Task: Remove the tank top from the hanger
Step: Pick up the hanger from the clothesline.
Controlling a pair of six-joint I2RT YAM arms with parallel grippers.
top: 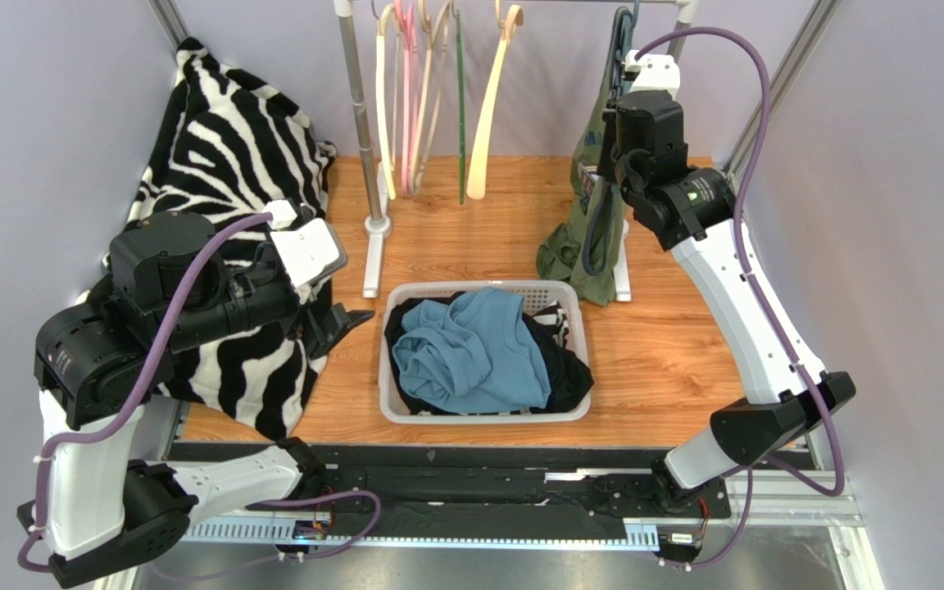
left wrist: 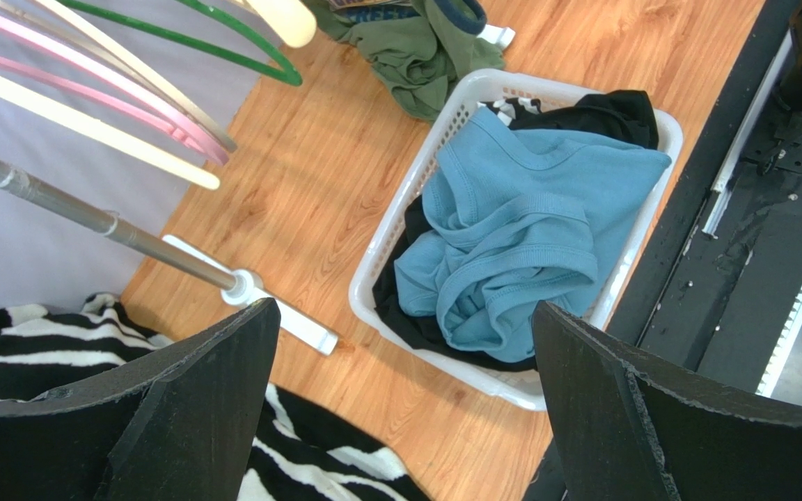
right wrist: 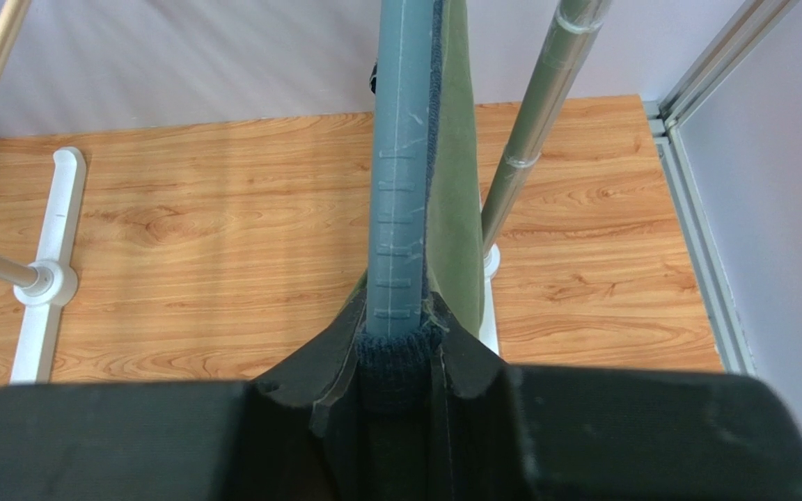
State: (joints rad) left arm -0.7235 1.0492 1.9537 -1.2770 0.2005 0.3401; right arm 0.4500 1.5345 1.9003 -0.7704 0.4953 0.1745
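Olive tank top (top: 569,246) is hanging on grey-blue hanger (right wrist: 400,157), hem pooling on table (top: 674,332); right gripper (right wrist: 400,360), raised high, is pinching its dark-trimmed edge; left gripper (left wrist: 403,313) gaping wide.

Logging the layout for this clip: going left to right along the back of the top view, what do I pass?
zebra cloth → empty hangers → tank top
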